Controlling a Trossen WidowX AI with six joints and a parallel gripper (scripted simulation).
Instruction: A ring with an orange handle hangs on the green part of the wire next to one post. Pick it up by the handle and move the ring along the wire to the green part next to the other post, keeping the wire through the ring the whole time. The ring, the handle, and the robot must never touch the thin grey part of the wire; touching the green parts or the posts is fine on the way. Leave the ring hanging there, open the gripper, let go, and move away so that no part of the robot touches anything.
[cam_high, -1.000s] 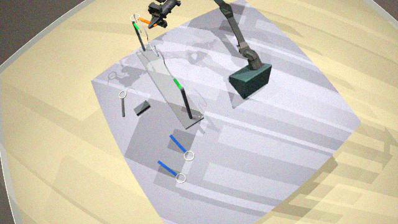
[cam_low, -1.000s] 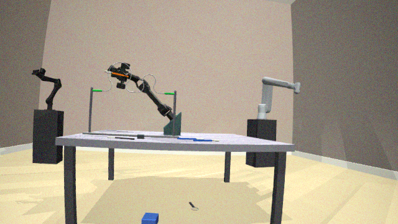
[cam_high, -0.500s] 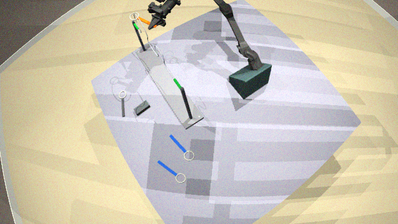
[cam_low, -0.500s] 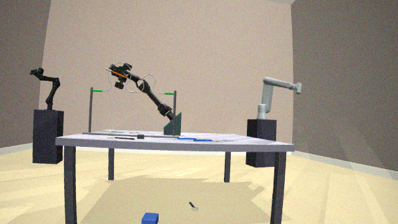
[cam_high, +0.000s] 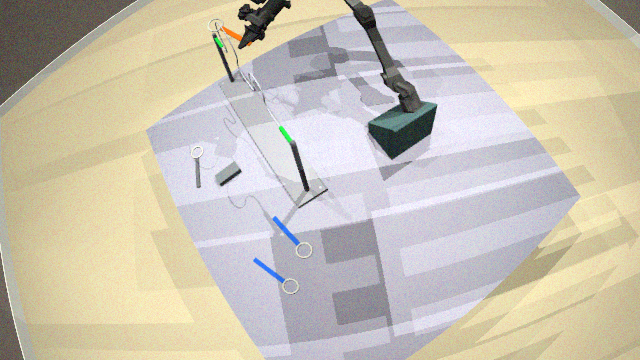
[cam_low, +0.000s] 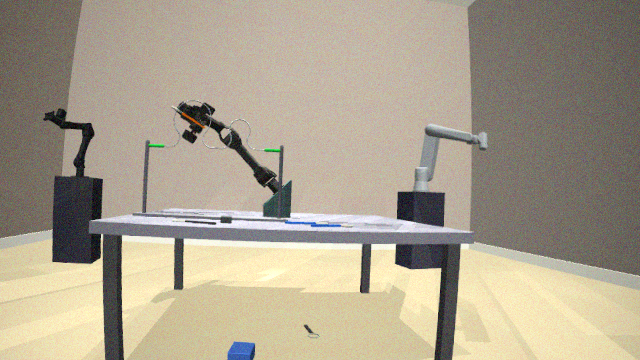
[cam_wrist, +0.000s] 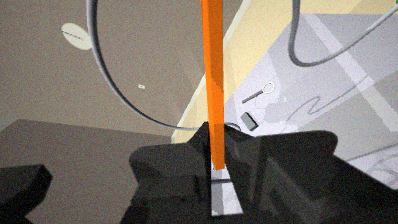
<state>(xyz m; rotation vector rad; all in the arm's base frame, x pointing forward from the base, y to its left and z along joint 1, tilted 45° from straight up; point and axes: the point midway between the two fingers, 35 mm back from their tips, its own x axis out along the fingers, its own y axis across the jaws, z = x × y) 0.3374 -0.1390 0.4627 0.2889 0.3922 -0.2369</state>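
Note:
The ring (cam_high: 215, 25) is at the far-left end of the wire, above that post's green part (cam_high: 218, 42) (cam_low: 156, 146); the wire appears to pass through it. In the exterior view it is nearly edge-on beside the wire's tall arch. Its orange handle (cam_high: 231, 35) (cam_low: 192, 120) (cam_wrist: 213, 75) slopes down to my gripper (cam_high: 245, 44) (cam_wrist: 211, 124), which is shut on it. The exact gap between ring and wire is too small to tell. The other green part (cam_high: 285, 134) (cam_low: 272, 150) is at the nearer post (cam_high: 300, 167) (cam_low: 281, 180). The ring is not clearly visible in the wrist view.
The grey wire (cam_low: 249, 134) (cam_wrist: 95, 50) bends in arches and dips between the posts. Two blue-handled rings (cam_high: 304, 250) (cam_high: 290, 286), a grey-handled ring (cam_high: 198, 172) (cam_wrist: 253, 96) and a grey block (cam_high: 228, 173) (cam_wrist: 249, 121) lie on the table.

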